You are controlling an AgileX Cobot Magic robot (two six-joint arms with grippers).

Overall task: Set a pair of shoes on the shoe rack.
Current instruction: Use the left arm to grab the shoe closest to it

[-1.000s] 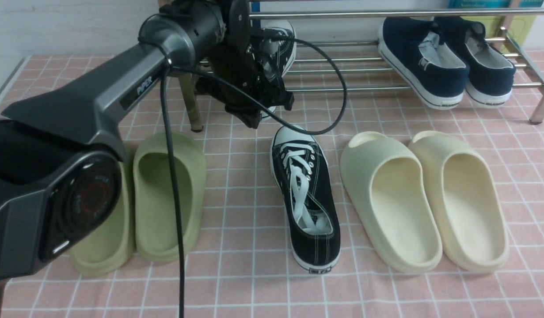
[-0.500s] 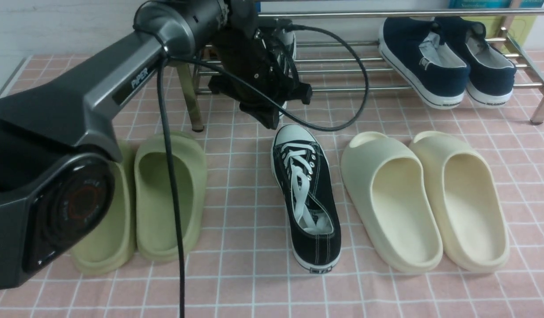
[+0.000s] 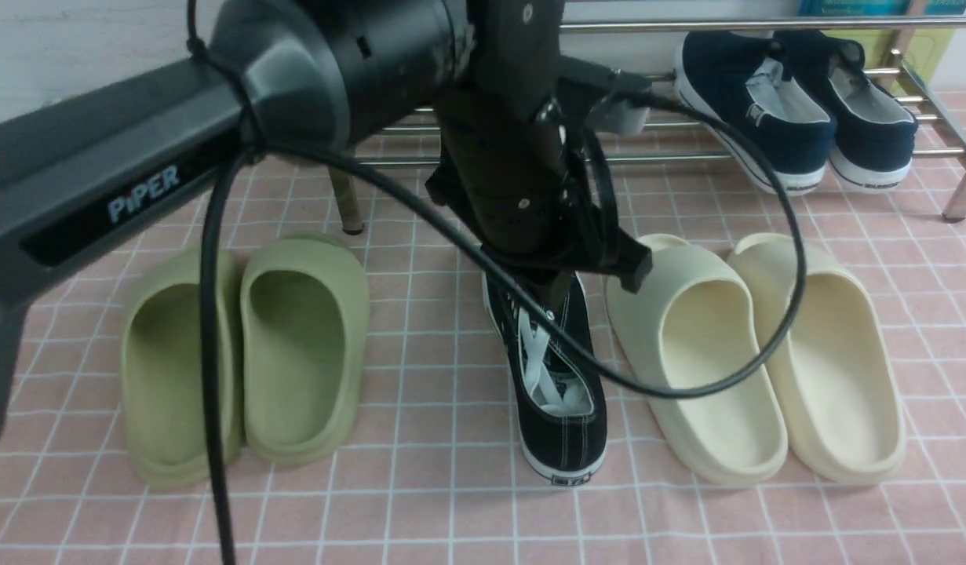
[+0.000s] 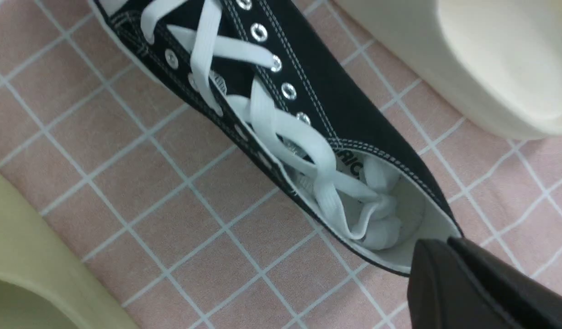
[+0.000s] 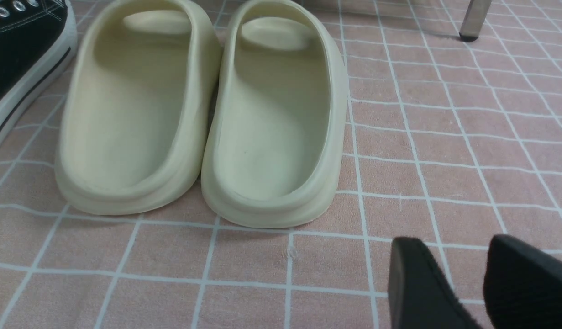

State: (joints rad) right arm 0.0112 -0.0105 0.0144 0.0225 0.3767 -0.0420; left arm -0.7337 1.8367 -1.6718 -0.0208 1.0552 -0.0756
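One black sneaker [image 3: 557, 392] with white laces lies on the pink checked cloth, toe toward the shoe rack [image 3: 687, 157]. My left arm hides its toe and the middle of the rack, so the pair's other shoe is out of view. My left gripper [image 3: 552, 302] hangs just above the laces, shut and empty. In the left wrist view the joined fingertips [image 4: 438, 242] sit over the heel rim of the sneaker [image 4: 281, 105]; whether they touch it I cannot tell. My right gripper [image 5: 463, 256] is open above bare cloth, near the cream slides. The sneaker's edge [image 5: 20, 45] shows at that view's side.
Two navy slip-ons [image 3: 765, 110] rest on the rack's right end. A pair of green slides [image 3: 302, 353] lies left of the sneaker and a pair of cream slides [image 3: 694, 353] right of it. A rack leg [image 3: 961, 196] stands at far right. A black cable loops over the cream slides.
My left arm has drawn back from the rack toward the camera and risen over the floor sneaker, its gripper still shut and empty. It now hides the sneaker seen on the rack earlier.
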